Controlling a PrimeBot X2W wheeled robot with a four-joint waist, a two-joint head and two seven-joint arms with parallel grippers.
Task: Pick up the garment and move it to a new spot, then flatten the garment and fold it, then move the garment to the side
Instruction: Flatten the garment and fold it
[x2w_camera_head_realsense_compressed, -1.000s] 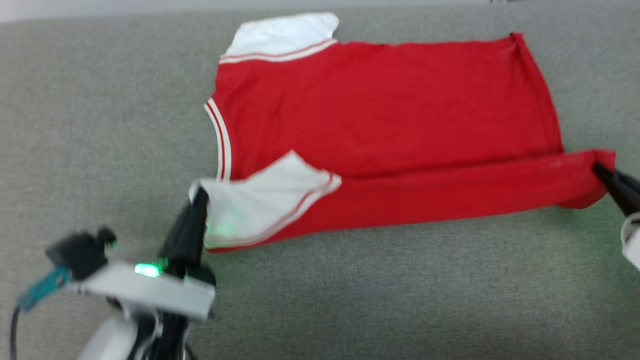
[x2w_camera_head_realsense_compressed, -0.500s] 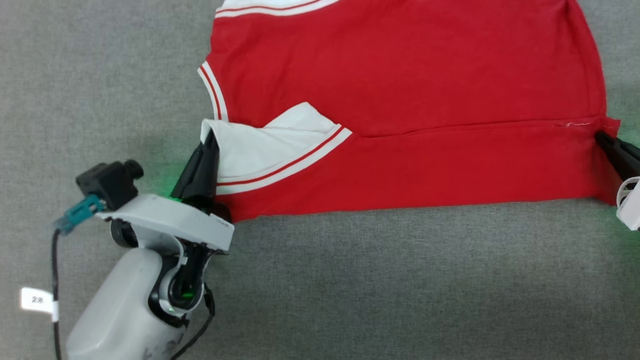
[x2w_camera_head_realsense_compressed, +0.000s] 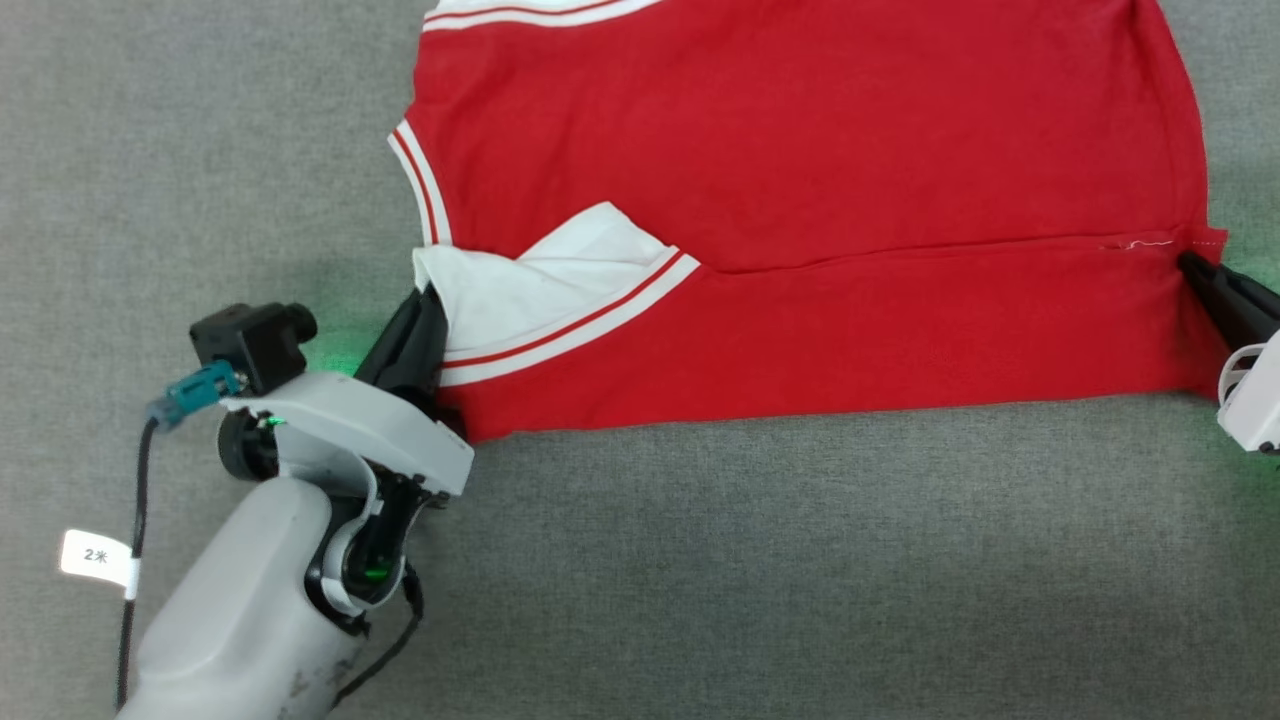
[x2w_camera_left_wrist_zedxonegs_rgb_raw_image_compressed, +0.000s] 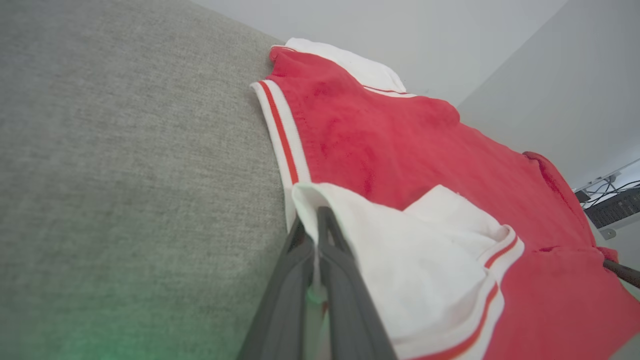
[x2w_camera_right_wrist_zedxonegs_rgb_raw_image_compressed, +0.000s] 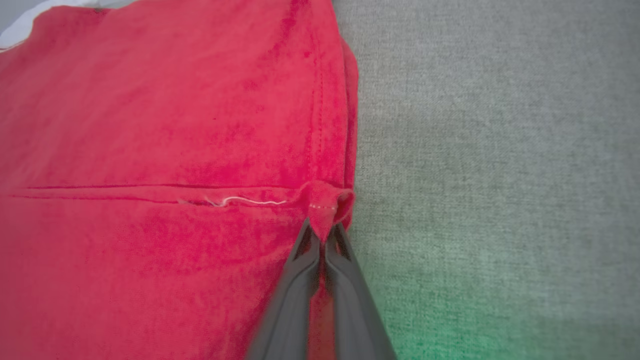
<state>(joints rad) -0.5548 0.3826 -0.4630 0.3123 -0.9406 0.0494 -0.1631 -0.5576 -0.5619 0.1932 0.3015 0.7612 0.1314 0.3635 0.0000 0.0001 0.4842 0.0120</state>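
On the grey woven surface (x2w_camera_head_realsense_compressed: 760, 560), garment (x2w_camera_head_realsense_compressed: 800, 150) part-folded — pale wall (x2w_camera_left_wrist_zedxonegs_rgb_raw_image_compressed: 450, 40) beyond

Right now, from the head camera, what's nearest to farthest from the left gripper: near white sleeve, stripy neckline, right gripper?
1. Near white sleeve: pinched in the left gripper.
2. Stripy neckline: just beyond the sleeve.
3. Right gripper: far across, at the hem corner.
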